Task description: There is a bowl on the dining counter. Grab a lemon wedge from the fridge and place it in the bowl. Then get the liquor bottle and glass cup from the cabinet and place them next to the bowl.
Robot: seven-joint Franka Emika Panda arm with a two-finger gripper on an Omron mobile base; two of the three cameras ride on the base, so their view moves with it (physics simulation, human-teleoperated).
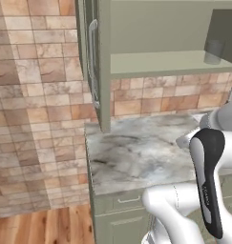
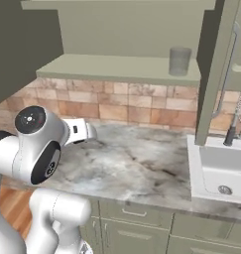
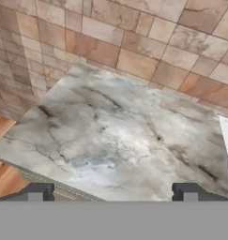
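Glass cup (image 2: 180,61): clear, fragile, slick (on the cabinet shelf (image 2: 117,69)); I'd grip mid-wall.
Pincer (image 3: 112,192): wide, empty.

The open pale green cabinet door (image 2: 218,69) hangs over the grey-veined marble desk (image 2: 137,163) at its sink-side edge; beside it the shelf (image 2: 117,67) carries a clear greyish tumbler (image 2: 180,61)

Even, soft rendered light w/ faint shadows, slightly low-res, no glare.
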